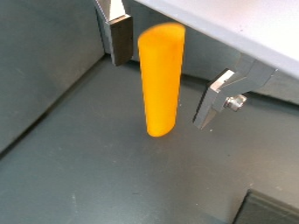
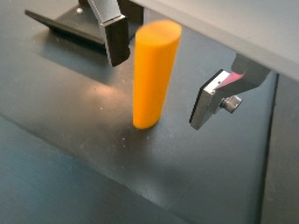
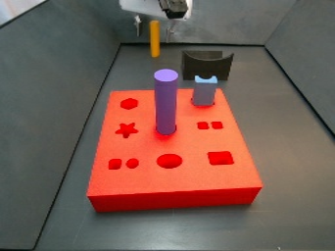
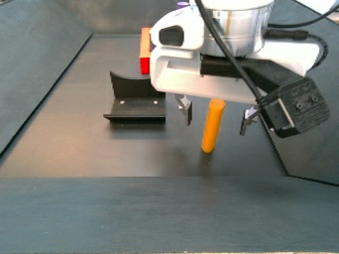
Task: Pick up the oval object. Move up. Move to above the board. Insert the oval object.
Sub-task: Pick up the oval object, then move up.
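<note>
The claw (image 2: 163, 77) hangs with its silver fingers (image 2: 211, 103) apart either side of the slim orange-yellow oval peg (image 2: 153, 74), which stands upright on the dark counter (image 2: 82, 175), behind the thick red square board (image 3: 170, 147).

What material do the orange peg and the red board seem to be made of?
The peg, standing between the open jaws of the gripper, looks like smooth plastic: even colour, soft sheen. The board looks like matte plastic, perhaps foam: flat red, no gloss.
</note>
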